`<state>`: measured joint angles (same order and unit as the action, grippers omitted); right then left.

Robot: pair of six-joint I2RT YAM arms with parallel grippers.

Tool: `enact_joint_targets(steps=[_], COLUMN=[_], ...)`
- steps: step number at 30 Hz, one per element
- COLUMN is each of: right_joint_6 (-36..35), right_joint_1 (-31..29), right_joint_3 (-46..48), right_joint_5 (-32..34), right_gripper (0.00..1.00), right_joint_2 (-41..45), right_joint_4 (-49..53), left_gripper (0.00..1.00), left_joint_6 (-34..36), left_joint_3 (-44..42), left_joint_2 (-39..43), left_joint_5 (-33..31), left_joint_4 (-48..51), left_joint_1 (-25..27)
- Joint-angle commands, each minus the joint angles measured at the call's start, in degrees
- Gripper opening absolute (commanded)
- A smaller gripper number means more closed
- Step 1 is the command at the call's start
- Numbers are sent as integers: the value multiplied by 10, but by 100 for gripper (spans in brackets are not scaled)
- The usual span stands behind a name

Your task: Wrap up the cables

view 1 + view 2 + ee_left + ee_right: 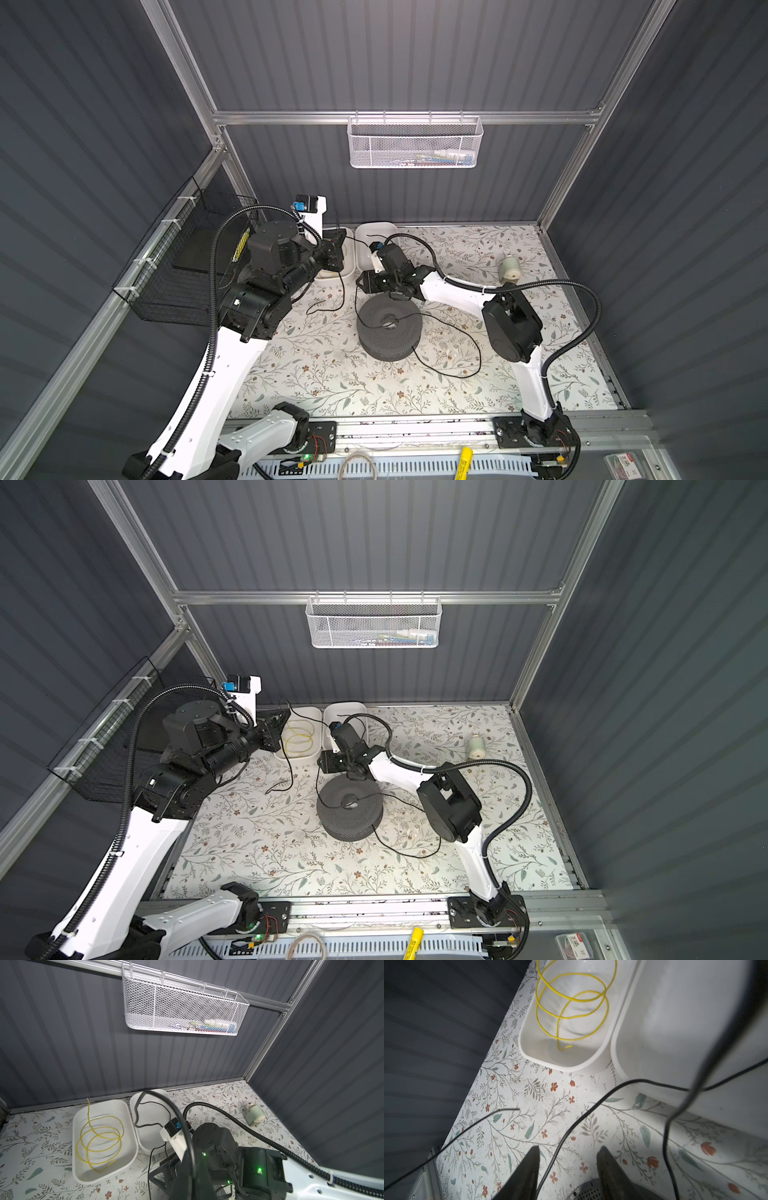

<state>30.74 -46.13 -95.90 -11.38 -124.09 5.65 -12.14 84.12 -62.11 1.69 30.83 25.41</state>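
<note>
- At the left gripper (279,723): closed all the way, pinching the cable (665,1147) up in the air, close to the left tray (110,1108).
- At the right gripper (569,1148): fingers (533,1167) partly apart, clamping nothing, with 1 strand of the cable passing loose between them.
- Same gripper: hovers low over the far edge of a dark perforated spool (388,332) and points toward the trays.
- As for the cable: thin and black, drops from the left gripper to the floral mat (332,382). 1 free end lies on the mat between the left arm and the spool.
- Further along: crosses the top of the spool to its hub, then spills off the near side into 1 wide loop on the mat toward the right arm.
- In the left tray: a yellow wire coil (99,1142).
- Just beside it: the right tray (153,1109). Cannot tell whether the 2 rims touch.
- Near the back right corner: a small pale cylinder-shaped part (510,268) on the mat, well apart from the cable.
- On the back rail: a white mesh basket (415,145).
</note>
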Motion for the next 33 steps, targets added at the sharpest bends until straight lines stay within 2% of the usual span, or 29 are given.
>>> enact_joint_targets(steps=[1, 7, 12, 19, 26, 33], right_joint_6=[32, 42, 45, 45, -7, -116], right_joint_1=[-3, -9, -10, -10, -10, -9], right_joint_3=[-28, -63, -71, -39, 29, 81], right_joint_5=[-13, -28, -34, -47, -45, -91], right_gripper=[47, 47, 41, 0, 0, 0], right_joint_2=[-23, -56, -68, -33, 83, 230], right_joint_4=[25, 25, 15, -11, -6, 80], left_gripper=[0, 0, 0, 0, 0, 0], left_joint_6=[12, 7, 6, 8, 24, 44], left_joint_3=[-11, -26, -49, -53, -37, 42], left_joint_2=[21, 24, 21, 21, 5, -40], left_joint_5=[1, 2, 6, 7, -3, -13], left_joint_4=[1, -10, -12, -12, -15, -26], left_joint_1=[-2, -2, -2, -2, -3, -3])
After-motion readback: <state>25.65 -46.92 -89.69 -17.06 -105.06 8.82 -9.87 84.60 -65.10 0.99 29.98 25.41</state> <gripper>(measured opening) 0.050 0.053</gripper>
